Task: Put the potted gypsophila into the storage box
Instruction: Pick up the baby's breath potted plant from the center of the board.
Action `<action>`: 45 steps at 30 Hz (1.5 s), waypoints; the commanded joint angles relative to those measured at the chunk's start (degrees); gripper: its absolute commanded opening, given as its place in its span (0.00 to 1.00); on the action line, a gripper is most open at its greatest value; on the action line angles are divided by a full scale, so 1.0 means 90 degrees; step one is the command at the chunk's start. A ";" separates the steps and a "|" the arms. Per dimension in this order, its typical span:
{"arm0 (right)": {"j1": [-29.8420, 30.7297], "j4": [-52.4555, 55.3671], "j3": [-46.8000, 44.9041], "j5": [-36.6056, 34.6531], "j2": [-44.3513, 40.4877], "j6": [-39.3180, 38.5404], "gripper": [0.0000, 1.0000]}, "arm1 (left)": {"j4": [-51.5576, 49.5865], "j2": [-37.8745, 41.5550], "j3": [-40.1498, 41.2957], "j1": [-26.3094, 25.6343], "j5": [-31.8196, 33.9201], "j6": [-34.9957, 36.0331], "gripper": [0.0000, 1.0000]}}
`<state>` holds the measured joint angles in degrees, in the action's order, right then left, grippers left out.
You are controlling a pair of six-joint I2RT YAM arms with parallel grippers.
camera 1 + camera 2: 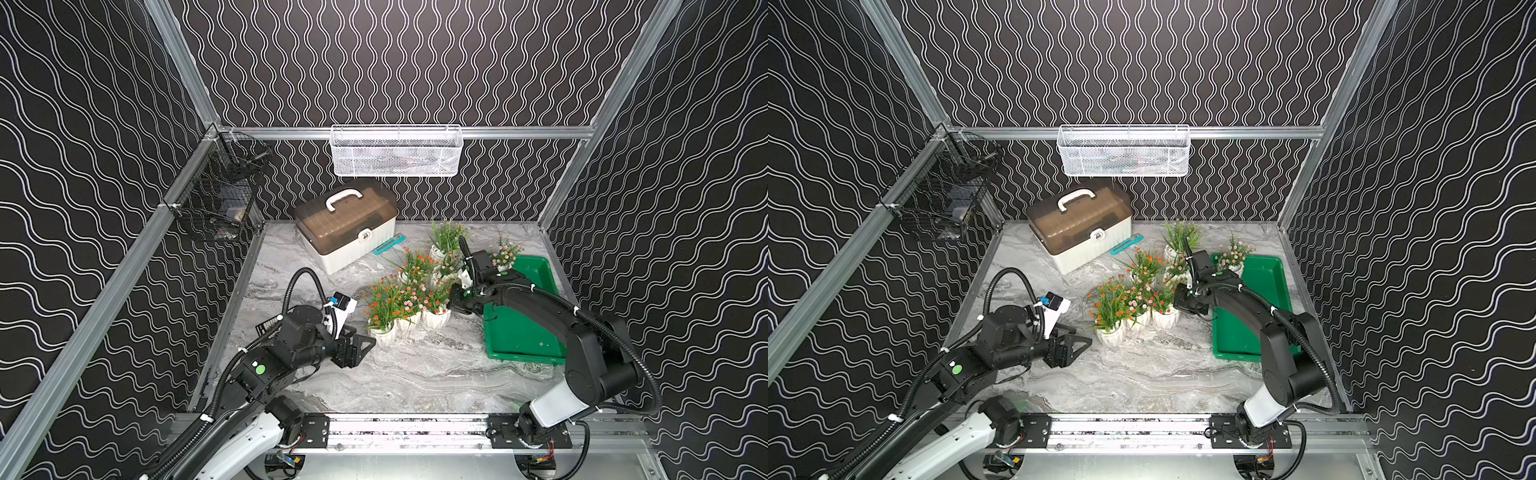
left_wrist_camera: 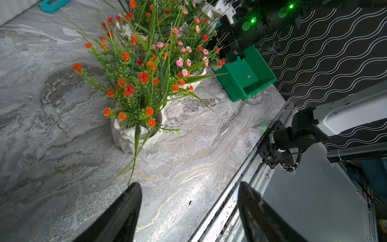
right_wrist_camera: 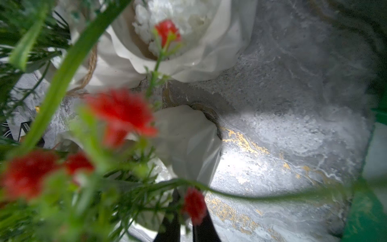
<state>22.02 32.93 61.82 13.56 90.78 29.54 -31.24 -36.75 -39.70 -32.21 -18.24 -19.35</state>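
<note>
On the grey, gold-veined marble tabletop (image 1: 415, 374) the right arm reaches forward over the near half of the storage box (image 1: 521, 336), elbow raised, forearm angled across the tray's rim toward the cluster of pots; the right gripper (image 1: 454, 306) sits low at the edge of the potted gypsophila (image 1: 415, 266), right beside the nearest white pot (image 1: 435, 320); in the right wrist view its black fingers (image 3: 169, 228) stand drawn together among blurred green sprigs and red blooms, though whether a stem is pinched between them I cannot tell. The left arm lies folded low near its own side of the table, wrist level; the left gripper (image 2: 188, 209) points at the cluster's front pot (image 2: 134, 136), fingers spread wide with nothing between them. The pots are glossy white with faceted, ribbed sides; the sprigs are thin plastic grass dotted with tiny orange and pink flowers; most crowd together on the marble just beside the tray, and one pink-flowered pot (image 1: 1235, 255) stands at its far corner, apparently inside. The tray is smooth bright-green plastic, shallow and rectangular, with low walls and a rim.
</note>
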 commanded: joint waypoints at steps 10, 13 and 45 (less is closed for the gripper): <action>0.0005 0.0468 -0.0120 -0.0290 -0.0982 0.0077 0.00 | 0.0171 0.0087 0.0034 0.0004 -0.0190 0.0168 0.77; 0.0010 0.0633 -0.0137 -0.0368 -0.1300 0.0095 0.00 | 0.0161 0.0118 0.0036 0.0003 -0.0190 0.0171 0.77; -0.1682 0.1828 0.0589 -0.1535 -0.3638 -0.0131 0.00 | 0.0333 0.0312 0.0087 0.0003 -0.0502 0.0197 0.78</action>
<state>9.30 51.22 66.54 -2.17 58.33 29.32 -30.55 -34.24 -39.18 -32.21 -21.45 -18.83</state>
